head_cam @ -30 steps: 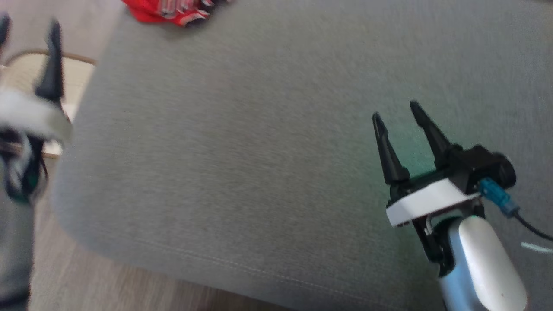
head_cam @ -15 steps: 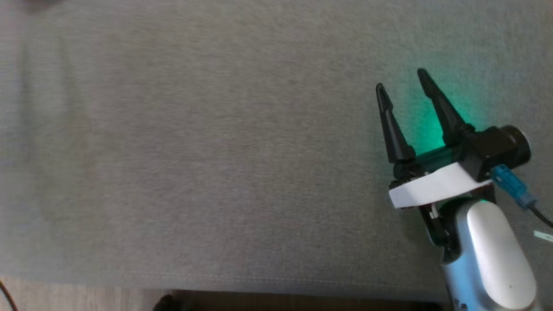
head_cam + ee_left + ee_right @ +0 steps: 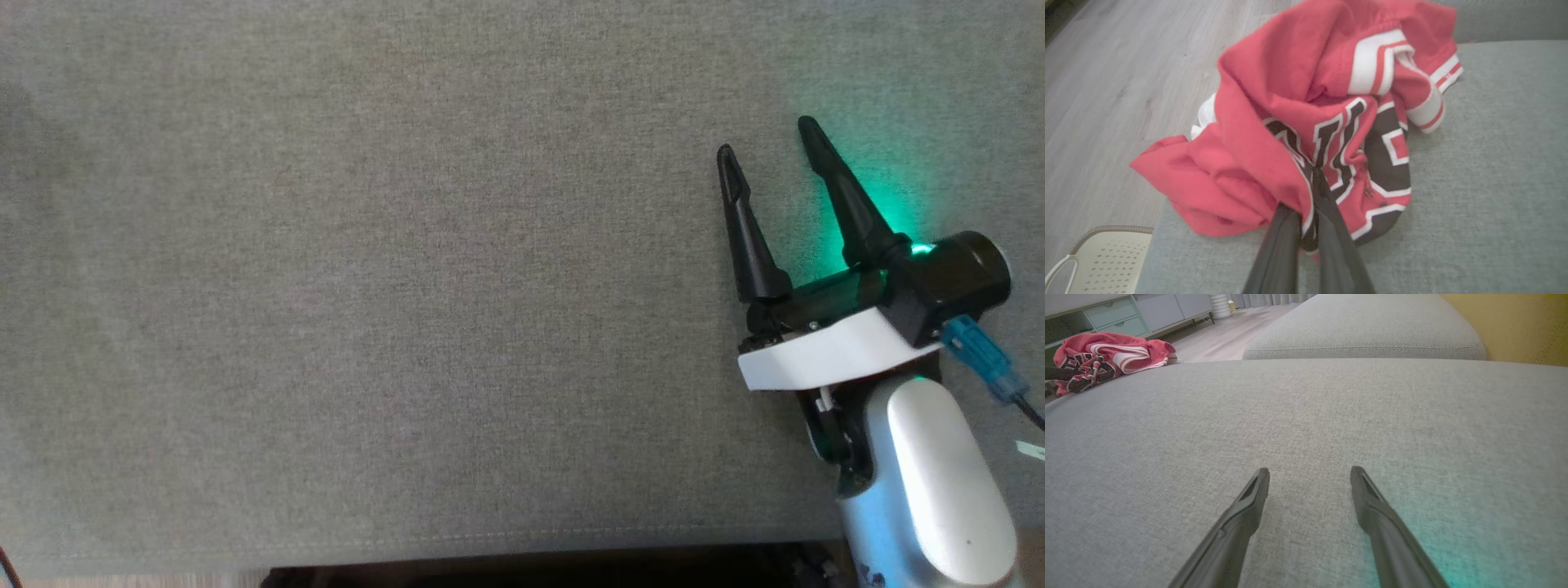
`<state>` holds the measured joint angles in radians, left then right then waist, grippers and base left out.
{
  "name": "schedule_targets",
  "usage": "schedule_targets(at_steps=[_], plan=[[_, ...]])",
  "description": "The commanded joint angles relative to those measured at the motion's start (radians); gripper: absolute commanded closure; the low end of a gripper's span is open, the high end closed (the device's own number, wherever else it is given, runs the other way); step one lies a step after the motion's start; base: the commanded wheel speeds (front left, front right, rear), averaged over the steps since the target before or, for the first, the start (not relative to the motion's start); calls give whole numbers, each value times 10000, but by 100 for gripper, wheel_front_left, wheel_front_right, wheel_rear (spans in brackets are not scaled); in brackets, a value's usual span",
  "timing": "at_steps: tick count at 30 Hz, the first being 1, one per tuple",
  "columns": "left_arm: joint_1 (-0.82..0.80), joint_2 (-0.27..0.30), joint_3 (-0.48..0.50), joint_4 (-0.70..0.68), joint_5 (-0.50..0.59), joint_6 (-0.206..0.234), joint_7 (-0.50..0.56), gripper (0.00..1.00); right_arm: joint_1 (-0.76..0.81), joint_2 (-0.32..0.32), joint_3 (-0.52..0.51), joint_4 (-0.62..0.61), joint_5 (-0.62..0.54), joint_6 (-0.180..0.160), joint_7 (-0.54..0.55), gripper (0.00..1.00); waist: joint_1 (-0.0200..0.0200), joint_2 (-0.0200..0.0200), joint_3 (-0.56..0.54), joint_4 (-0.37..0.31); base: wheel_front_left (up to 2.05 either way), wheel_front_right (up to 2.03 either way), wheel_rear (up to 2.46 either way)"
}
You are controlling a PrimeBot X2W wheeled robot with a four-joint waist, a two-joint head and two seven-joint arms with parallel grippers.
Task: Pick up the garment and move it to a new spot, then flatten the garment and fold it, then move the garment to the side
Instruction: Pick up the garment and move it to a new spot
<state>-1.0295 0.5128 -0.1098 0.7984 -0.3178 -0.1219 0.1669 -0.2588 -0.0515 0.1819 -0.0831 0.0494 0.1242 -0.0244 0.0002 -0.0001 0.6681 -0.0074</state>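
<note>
1. We're on the very first bit, the pick-up. The left end effector (image 3: 1312, 175) is pinched together on a fold of the crumpled red jersey (image 3: 1290, 102) with black-and-white lettering and striped trim, right in the printed part.
2. The jersey is bunched at a corner of the grey woven-fabric cushion (image 3: 1494, 163). One lobe pokes out past the edge over the pale wood floor (image 3: 1118, 61). It looks like it's resting there rather than lifted, but I can't say for sure.
3. The right end effector (image 3: 767, 137) has its fingers spread apart with nothing between them, low over bare cushion. It's well apart from the jersey (image 3: 1106, 355), which in its wrist view is way off at the far left edge.
4. Next move, I reckon: lift until the bundle clears the cushion, then carry it to the open middle. Only one fold is gripped, so the rest will dangle and could drag or snag on the edge.
</note>
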Motion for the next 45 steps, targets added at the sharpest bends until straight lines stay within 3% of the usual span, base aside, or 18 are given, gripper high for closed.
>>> schedule_targets(at_steps=[1, 10, 19, 23, 27, 38, 42, 45], plan=[[-290, 809, 188, -206, 28, 18, -147, 100, 23, 13, 261, -165, 130, 65, -110, 0, -2, 1, -220, -2, 0, 0, 0], [-504, 1060, -678, -911, -294, -80, -479, 100, 18, 13, 328, 384, 402, 65, -361, 0, -2, 1, -1295, 16, 0, 0, 0], [-352, 1309, -2836, -3003, -1456, -86, -335, 100, 235, 13, 119, 1133, 837, 65, -697, 0, -2, 1, -3268, -66, 0, 0, 0], [-108, 1117, -3541, -3979, -1837, -87, -223, 100, 496, 13, -111, 1470, 1050, 65, -850, 0, -2, 1, -4239, -156, 0, 0, 0], [402, 552, -4025, -4959, -2129, -25, -30, 100, 814, 13, -389, 1772, 1212, 65, -954, 0, -2, 1, -5082, -253, 0, 0, 0], [3225, -2149, -4778, -7381, -3059, 2056, -83, 100, 1384, 13, -920, 1968, 1402, 65, -1042, 0, -2, 1, -5876, -497, 0, 0, 0], [4181, -2803, -4957, -7075, -3058, 2658, -730, 100, 1346, 13, -786, 1942, 1497, 65, -1075, 0, -2, 1, -5638, -689, 0, 0, 0], [4772, -3185, -4949, -6014, -2871, 3069, -1701, 100, 1241, 13, -713, 1962, 1532, 65, -1104, 0, -2, 1, -5317, -850, 0, 0, 0]])
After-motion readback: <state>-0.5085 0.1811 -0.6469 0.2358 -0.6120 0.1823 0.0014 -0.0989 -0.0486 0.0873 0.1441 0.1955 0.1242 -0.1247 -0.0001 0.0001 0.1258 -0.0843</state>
